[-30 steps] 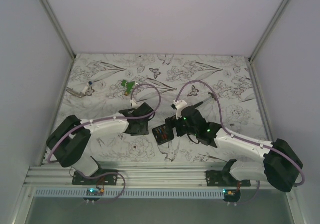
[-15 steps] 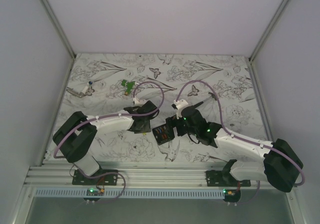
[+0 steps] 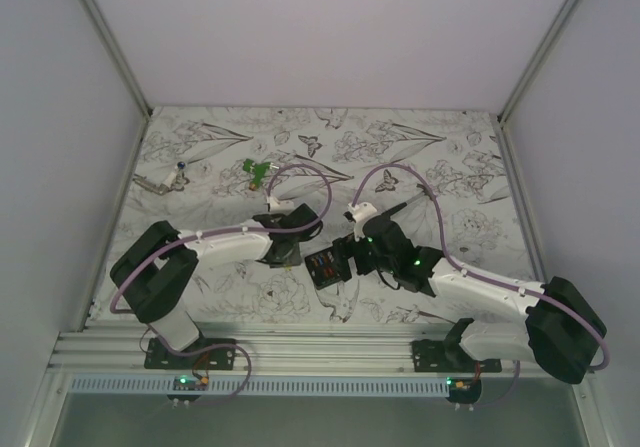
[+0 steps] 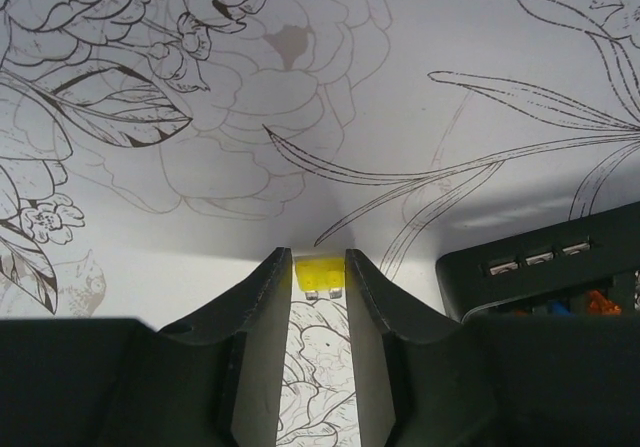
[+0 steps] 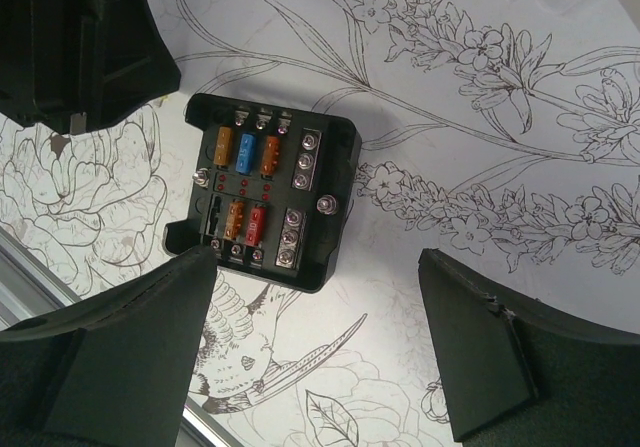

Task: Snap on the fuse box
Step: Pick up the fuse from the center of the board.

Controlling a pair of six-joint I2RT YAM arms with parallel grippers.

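Note:
The fuse box (image 5: 265, 202) is a small black square box lying open-side up on the flowered table cover, with orange, blue and red fuses in its slots. It also shows in the top view (image 3: 325, 266) and at the right edge of the left wrist view (image 4: 560, 267). My left gripper (image 4: 318, 267) is low over the cover just left of the box, its jaws closed narrowly on a small yellow fuse (image 4: 318, 270) that fills the gap at the tips. My right gripper (image 5: 318, 262) hangs above the near right corner of the box, wide open and holding nothing.
A small green plastic piece (image 3: 256, 170) lies at the back centre-left. A small metal item (image 3: 165, 179) lies near the left wall. The left gripper's black body (image 5: 80, 47) stands close beside the box. The metal rail (image 3: 320, 347) runs along the table's near edge.
The left arm has reached further right toward the fuse box and its jaws have narrowed. The right arm and the box have stayed put.

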